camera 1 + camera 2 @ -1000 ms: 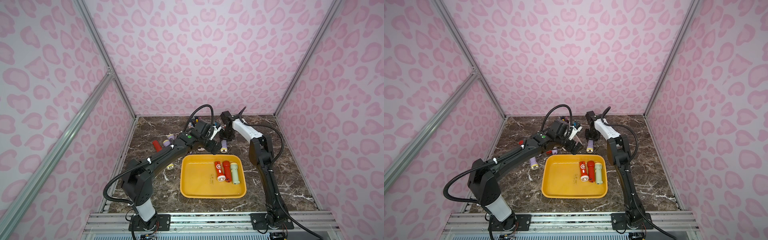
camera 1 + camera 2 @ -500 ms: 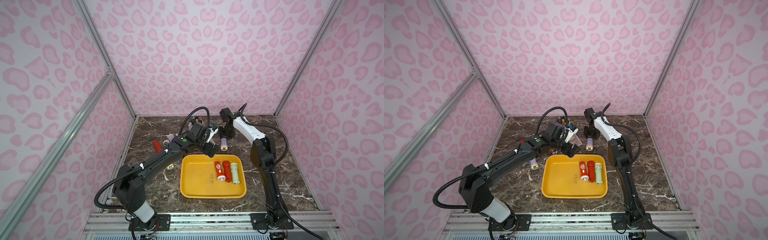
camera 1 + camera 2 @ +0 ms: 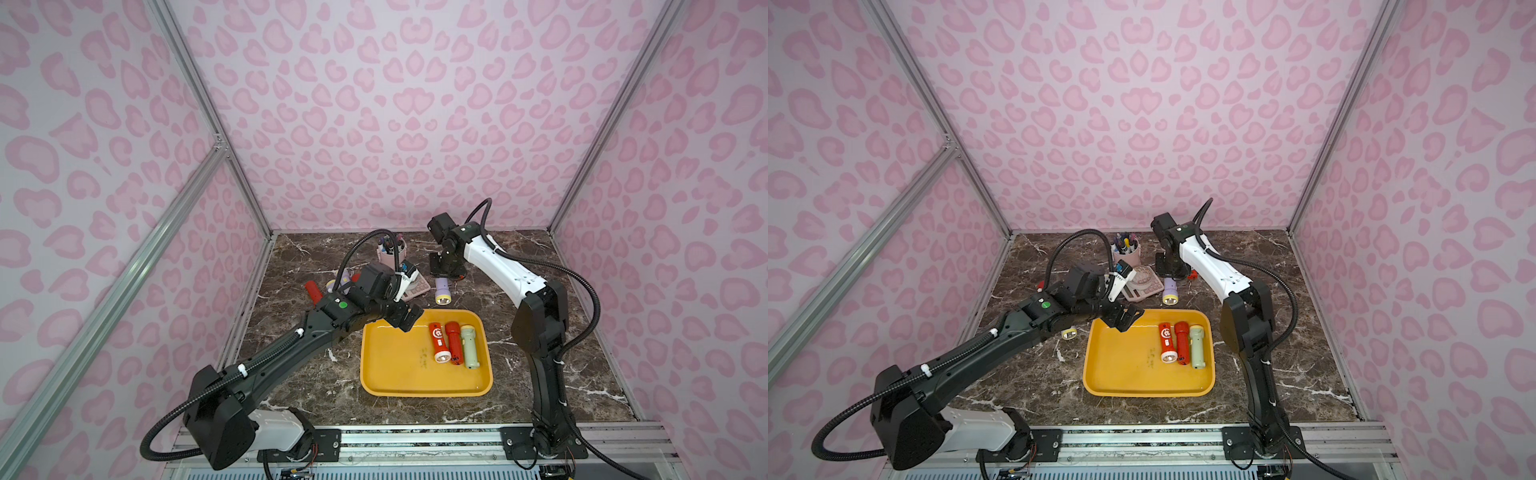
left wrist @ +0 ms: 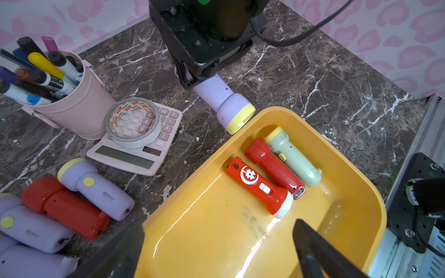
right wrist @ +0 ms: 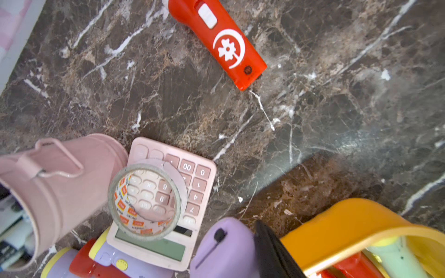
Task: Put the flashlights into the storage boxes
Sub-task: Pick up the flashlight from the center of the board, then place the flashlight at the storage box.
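Note:
The yellow storage box (image 3: 390, 374) (image 3: 1121, 374) lies at the front middle. It holds a red flashlight with a white emblem (image 3: 438, 341) (image 4: 258, 185), a plain red one (image 3: 454, 343) and a pale green one (image 3: 470, 347). My right gripper (image 3: 446, 271) is shut on the tail of a lilac flashlight (image 3: 443, 290) (image 4: 226, 106) (image 5: 224, 245) just behind the box's far rim. My left gripper (image 3: 405, 318) (image 4: 216, 260) hangs open and empty over the box's far left corner. More lilac and red flashlights (image 4: 72, 207) lie left of the box, and one red flashlight (image 5: 216, 41) lies behind the right gripper.
A pink pen cup (image 3: 390, 255) (image 4: 77, 106) stands at the back. A pink calculator (image 4: 134, 149) with a tape roll (image 4: 133, 122) on it lies between the cup and the box. Pink patterned walls close in the left, back and right sides.
My left gripper has drawn back from the calculator area toward the front and now hangs over the box's far left corner. The right gripper and its lilac flashlight have risen.

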Controlling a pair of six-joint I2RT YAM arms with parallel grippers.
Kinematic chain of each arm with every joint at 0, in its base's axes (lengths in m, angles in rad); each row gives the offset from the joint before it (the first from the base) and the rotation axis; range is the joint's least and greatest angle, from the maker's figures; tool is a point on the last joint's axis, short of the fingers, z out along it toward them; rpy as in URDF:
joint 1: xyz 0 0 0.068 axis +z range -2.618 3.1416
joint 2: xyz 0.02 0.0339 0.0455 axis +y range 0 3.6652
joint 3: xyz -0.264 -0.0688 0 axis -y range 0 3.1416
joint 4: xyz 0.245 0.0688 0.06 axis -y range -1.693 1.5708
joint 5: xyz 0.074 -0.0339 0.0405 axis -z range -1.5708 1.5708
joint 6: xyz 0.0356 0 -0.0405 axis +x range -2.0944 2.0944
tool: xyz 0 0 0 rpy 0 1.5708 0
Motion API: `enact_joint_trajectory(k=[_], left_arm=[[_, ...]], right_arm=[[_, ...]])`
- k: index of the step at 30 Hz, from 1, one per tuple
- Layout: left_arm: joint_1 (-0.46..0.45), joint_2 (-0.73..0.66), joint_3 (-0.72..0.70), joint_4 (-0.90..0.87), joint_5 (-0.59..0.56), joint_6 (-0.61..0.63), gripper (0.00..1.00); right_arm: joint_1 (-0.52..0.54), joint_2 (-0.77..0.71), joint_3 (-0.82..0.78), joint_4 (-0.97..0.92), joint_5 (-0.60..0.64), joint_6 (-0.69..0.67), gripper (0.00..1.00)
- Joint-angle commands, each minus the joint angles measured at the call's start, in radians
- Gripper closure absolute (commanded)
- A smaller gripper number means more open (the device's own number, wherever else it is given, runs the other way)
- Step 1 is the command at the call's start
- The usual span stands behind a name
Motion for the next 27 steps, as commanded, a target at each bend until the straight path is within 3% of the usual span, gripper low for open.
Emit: enact_joint_trajectory(k=[1, 8, 15, 27], left_arm=[[-0.001, -0.073, -0.061, 0.022, 0.0, -0.033, 0.02], [-0.01, -0.253, -0.214, 0.021, 0.02, -0.097, 0.02], [-0.041, -0.383, -0.296, -0.013, 0.016, -0.141, 0.02], [-0.126, -0.567, -0.392, -0.065, 0.01, -0.239, 0.03]], right_arm=[[0.051, -0.05, -0.083, 0.031, 0.048, 0.058, 0.72], [0.203, -0.164, -0.323, 0.126, 0.078, 0.175, 0.72], [0.325, -0.184, -0.448, 0.19, 0.094, 0.265, 0.72], [0.37, -0.155, -0.579, 0.267, 0.119, 0.307, 0.72]])
